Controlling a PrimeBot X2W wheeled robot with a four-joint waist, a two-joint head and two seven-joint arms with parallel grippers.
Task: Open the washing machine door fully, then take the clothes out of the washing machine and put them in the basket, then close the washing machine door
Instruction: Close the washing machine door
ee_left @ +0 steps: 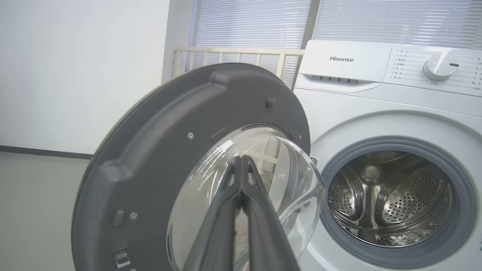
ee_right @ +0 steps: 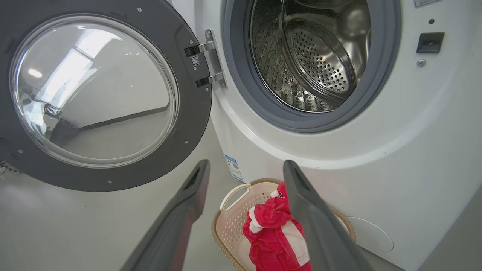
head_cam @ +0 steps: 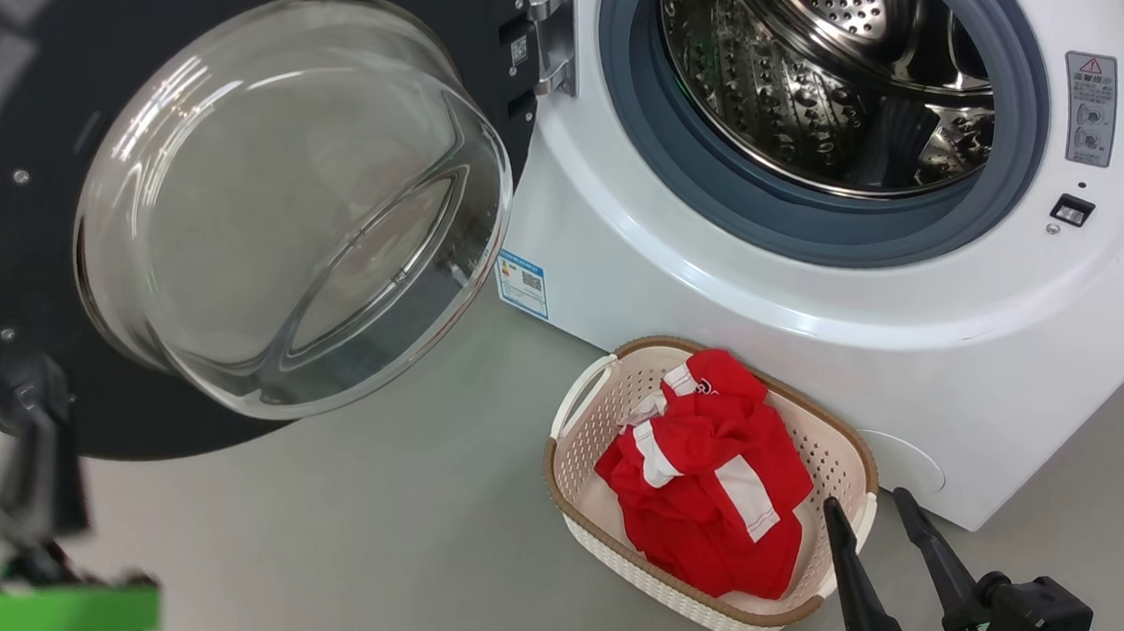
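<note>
Door [head_cam: 230, 199] stands wide open, swung out to the left of the machine [head_cam: 824, 306], and the drum [head_cam: 822, 75] looks bare, just perforated steel. The clothes [head_cam: 710, 478], red with white panels, sit heaped in the basket [head_cam: 576, 397], which is on the floor [head_cam: 384, 542] close against the machine's front, below the opening. So it looks like only the closing remains.

Left end effector [ee_left: 241, 162] is pinched tight with nothing between its fingers. It's low at the door's bottom rim, aimed at the glass bowl [ee_left: 278, 177]. It's blurred from the head camera, so I can't say whether it's touching. Right end effector [head_cam: 863, 500] is spread wide and empty, fingertips just beside the basket's near right corner.

Here's the danger: closed fingers pushing on a rounded glass bulge or glossy rim could skid off and leave the door half shut. A weak shove might not catch the latch, and the door could bounce back. And that right arm, so close to the basket, could nudge it or tip it if it swings carelessly.
</note>
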